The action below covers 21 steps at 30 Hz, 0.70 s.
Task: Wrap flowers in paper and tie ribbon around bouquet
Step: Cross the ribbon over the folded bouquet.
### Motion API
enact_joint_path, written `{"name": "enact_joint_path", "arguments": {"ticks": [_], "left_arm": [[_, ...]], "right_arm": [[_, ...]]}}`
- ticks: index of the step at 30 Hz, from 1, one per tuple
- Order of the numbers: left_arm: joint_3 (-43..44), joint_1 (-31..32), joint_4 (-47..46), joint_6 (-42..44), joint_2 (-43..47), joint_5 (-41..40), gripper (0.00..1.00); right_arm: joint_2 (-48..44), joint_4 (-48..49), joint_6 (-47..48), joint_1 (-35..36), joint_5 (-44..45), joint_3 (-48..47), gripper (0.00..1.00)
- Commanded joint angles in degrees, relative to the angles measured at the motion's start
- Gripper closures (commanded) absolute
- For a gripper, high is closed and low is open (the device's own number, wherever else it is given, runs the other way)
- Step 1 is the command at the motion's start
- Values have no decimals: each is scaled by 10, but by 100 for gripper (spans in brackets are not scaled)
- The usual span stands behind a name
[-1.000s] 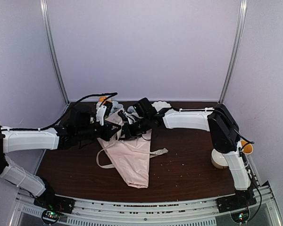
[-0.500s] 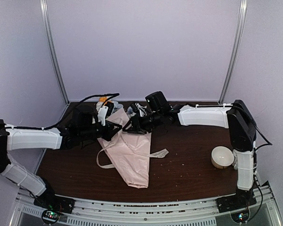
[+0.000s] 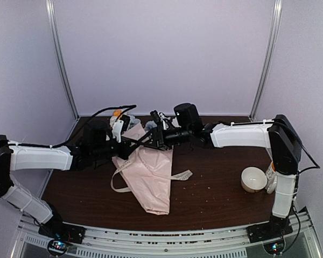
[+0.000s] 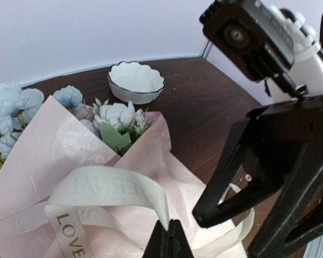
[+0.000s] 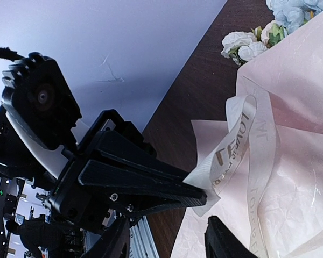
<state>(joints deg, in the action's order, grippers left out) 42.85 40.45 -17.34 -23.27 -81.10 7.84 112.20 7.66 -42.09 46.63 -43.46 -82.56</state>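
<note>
Bouquet (image 3: 151,180) lies flat on dark brown table (image 3: 220,199), left of centre. Long axis runs far to near: flowers (image 4: 116,115) toward the back wall, narrow end of the pink paper (image 3: 157,201) toward the arm bases, slanted slightly right. Ribbon (image 4: 110,188) loops over the paper, one tail trailing right. Left gripper (image 4: 168,232) pinched tight on the ribbon. Right gripper (image 5: 167,228) close opposite it, jaws parted, holding nothing. White bowl (image 3: 254,178) near the right edge. Pale lilac walls (image 3: 167,54).
</note>
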Motion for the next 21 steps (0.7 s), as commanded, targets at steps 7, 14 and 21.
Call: {"name": "enact_joint_path", "arguments": {"ticks": [7, 14, 21], "left_arm": [[-16, -17, -195, -125, -45, 75, 100], [-13, -17, -212, -138, -69, 86, 100], [-14, -17, -204, -133, -70, 90, 100]], "right_arm": [[7, 0, 51, 16, 56, 12, 53], [26, -33, 56, 18, 84, -2, 61], [50, -113, 70, 18, 140, -46, 71]]}}
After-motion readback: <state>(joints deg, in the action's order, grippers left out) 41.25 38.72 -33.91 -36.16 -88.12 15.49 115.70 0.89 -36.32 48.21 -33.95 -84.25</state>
